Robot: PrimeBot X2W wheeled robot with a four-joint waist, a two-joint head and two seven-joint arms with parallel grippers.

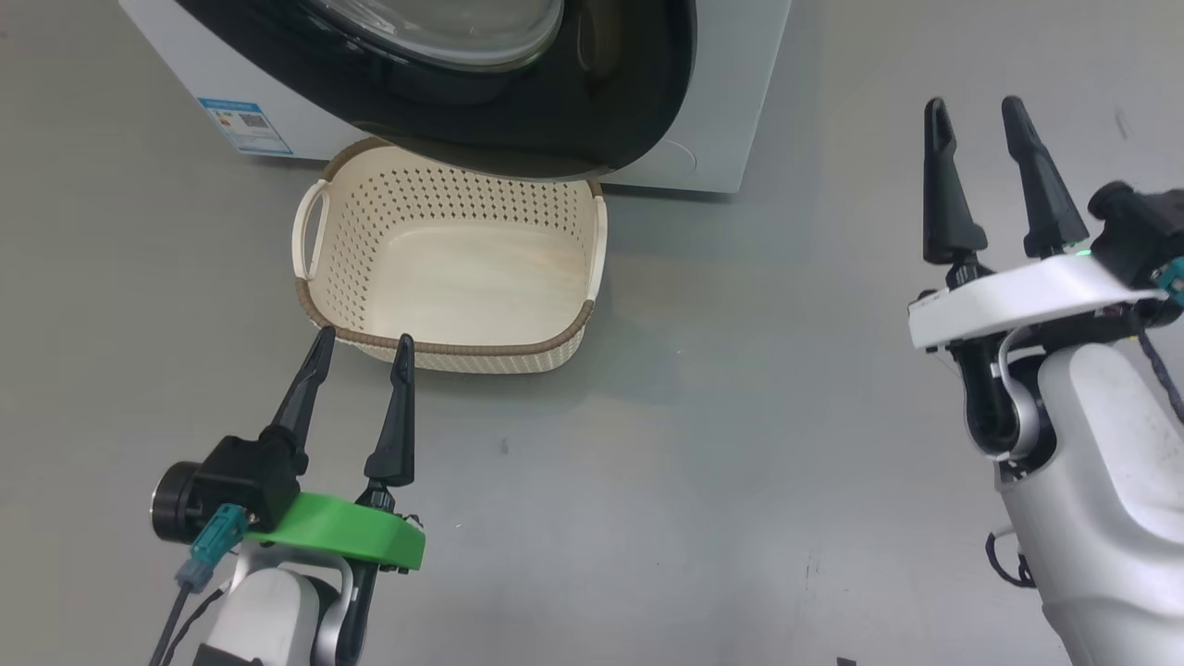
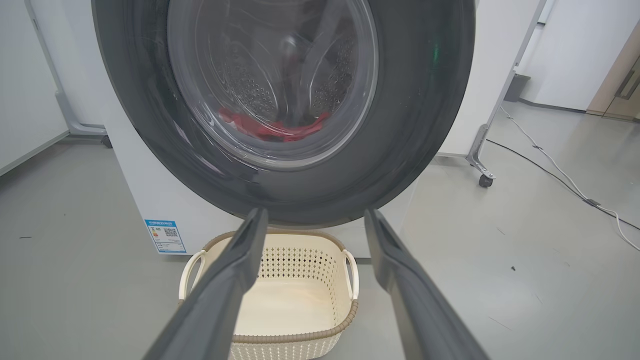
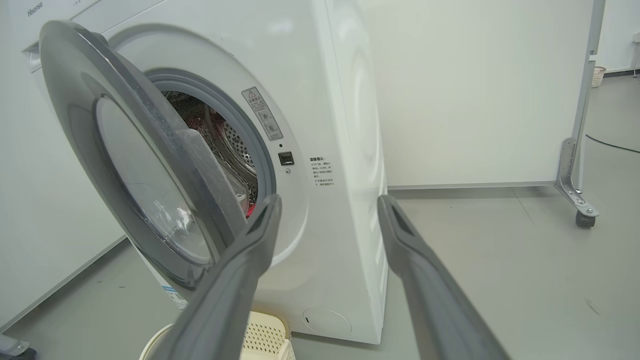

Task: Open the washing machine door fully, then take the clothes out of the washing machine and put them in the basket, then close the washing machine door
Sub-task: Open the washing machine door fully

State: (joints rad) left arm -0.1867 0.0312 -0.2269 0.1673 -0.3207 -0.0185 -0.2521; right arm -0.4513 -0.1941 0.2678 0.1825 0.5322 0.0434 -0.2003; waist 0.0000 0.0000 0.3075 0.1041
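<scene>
Facing the robot: a white washing machine on a grey floor, with its round washing machine door swung partway out and not yet fully open.
Door: a wide glossy black rim surrounds a bulging clear glass centre. In the head view the door's lower edge overhangs the far side of the basket.
Clothes: the clothes lie low in the steel drum, a red heap seen through the door glass.
Basket: the basket, cream with a brown rim, stands empty on the floor just in front of the machine, beneath the door.
Left hand: the left hand has its two dark fingers apart and holds nothing. It sits by the basket's near rim and points at the door.
Right hand: the right hand also has its fingers apart and is empty, off to the right of the machine.
Step in hand: judged to be opening the door fully.
Doing it well: the latch socket sits to the right of the opening, so the hinge is likely on the left. A hand should catch the door's free edge and sweep it leftward in an arc, passing above the basket so as not to knock it.
Hidden: the hinge and any door handle cannot be made out. The machine's top is cut off in the head view. Reflections blur the clothes, so their number and print cannot be read.
</scene>
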